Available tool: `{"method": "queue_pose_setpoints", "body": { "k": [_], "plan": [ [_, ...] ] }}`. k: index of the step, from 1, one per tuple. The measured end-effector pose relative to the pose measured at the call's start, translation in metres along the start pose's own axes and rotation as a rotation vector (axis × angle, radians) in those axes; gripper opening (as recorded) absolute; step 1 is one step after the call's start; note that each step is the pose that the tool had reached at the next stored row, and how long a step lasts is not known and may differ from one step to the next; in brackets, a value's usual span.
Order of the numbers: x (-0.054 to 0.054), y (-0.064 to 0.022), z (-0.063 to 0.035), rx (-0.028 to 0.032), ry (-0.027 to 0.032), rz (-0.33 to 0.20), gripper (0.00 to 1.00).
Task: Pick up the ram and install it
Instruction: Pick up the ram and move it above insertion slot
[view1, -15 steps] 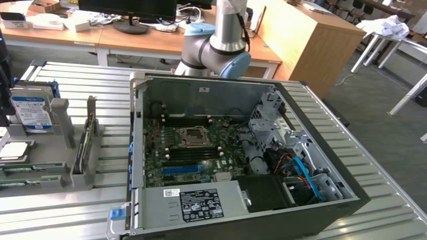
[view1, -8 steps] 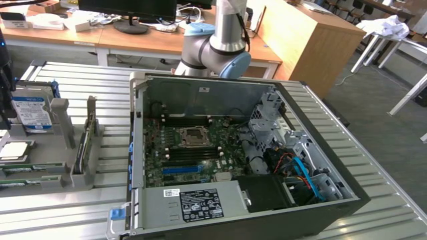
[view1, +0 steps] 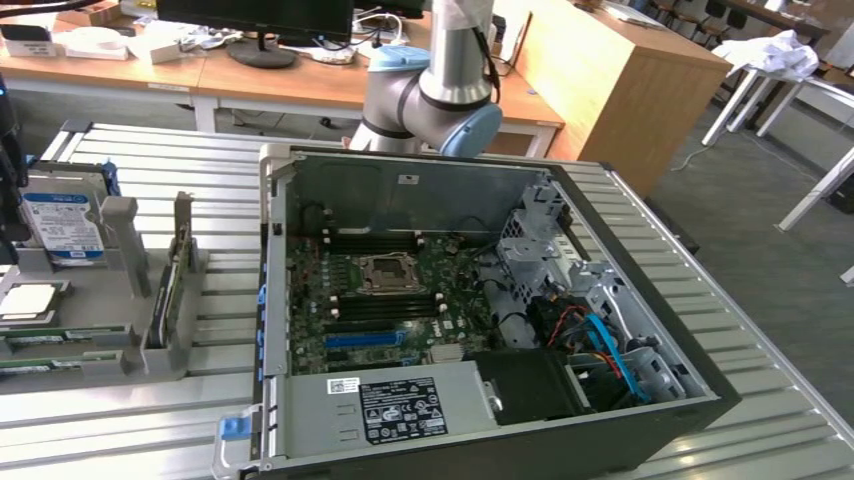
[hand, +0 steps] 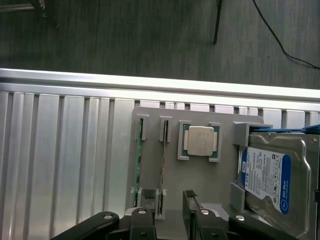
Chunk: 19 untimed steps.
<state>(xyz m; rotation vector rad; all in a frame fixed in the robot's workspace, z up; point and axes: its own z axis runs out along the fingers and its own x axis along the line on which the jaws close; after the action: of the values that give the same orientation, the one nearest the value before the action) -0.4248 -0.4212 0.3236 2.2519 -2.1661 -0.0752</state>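
Well, nothing is done yet: the ram (hand: 138, 155) stands edge-on in a slot of the grey holder (hand: 210, 180), untouched. Your gripper (hand: 169, 207) hangs just above that holder, jaws spread wide and gripping nothing. To the exterior view's right of the holder, the open computer case (view1: 400, 195) awaits, its memory slots (view1: 387, 241) seemingly bare

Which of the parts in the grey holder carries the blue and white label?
The hard drive, the boxy silver one; the square processor chip is bare metal, and the ram sticks are thin and narrow.
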Motion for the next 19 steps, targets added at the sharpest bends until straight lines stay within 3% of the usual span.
{"method": "queue_pose_setpoints", "body": {
  "k": [12,19],
  "plan": [
    [0.018,0.002,-0.0004,0.0,0.0,0.0,0.35],
    [0.019,0.002,0.0009,0.0001,-0.0001,0.0,0.35]
  ]
}}
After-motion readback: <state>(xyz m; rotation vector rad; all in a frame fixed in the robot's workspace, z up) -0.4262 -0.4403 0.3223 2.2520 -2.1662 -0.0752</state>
